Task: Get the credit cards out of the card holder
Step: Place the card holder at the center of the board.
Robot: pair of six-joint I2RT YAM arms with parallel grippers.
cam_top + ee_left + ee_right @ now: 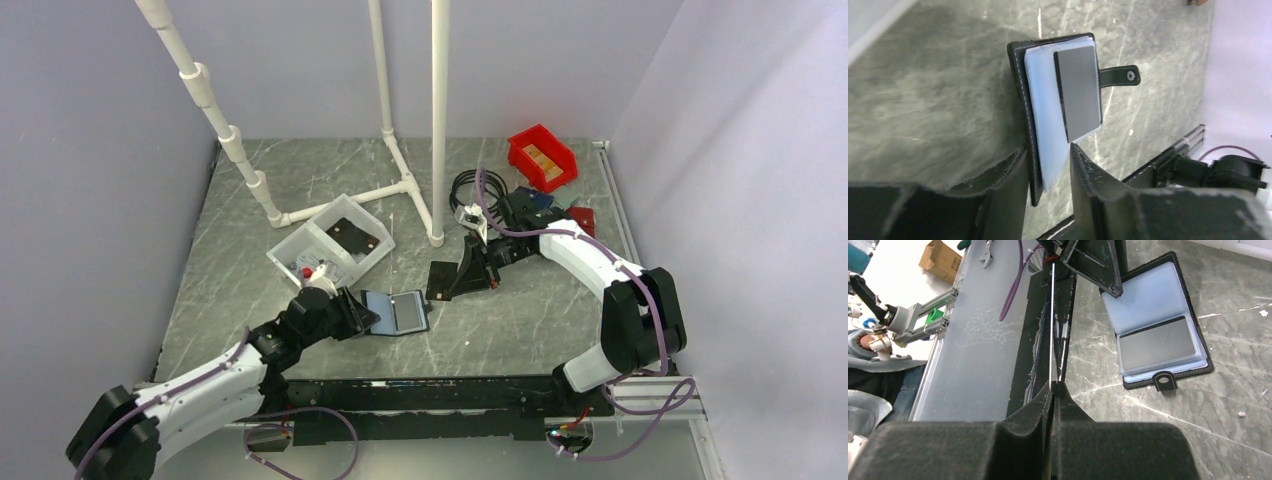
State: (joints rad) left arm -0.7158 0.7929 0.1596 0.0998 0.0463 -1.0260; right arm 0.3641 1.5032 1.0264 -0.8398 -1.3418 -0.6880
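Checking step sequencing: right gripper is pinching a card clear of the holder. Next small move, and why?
Probably keep the right gripper still and bring the left gripper over to take the held card, clear of the card holder. That card is fully out, pinched edge-on, while a grey card sits in the holder's sleeve and will need a free gripper. The left gripper is opening around the holder's edge.

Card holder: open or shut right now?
Open. The card holder lies spread flat, both panels and the snap strap showing, a grey card tucked in one; the left gripper is opening around its edge.
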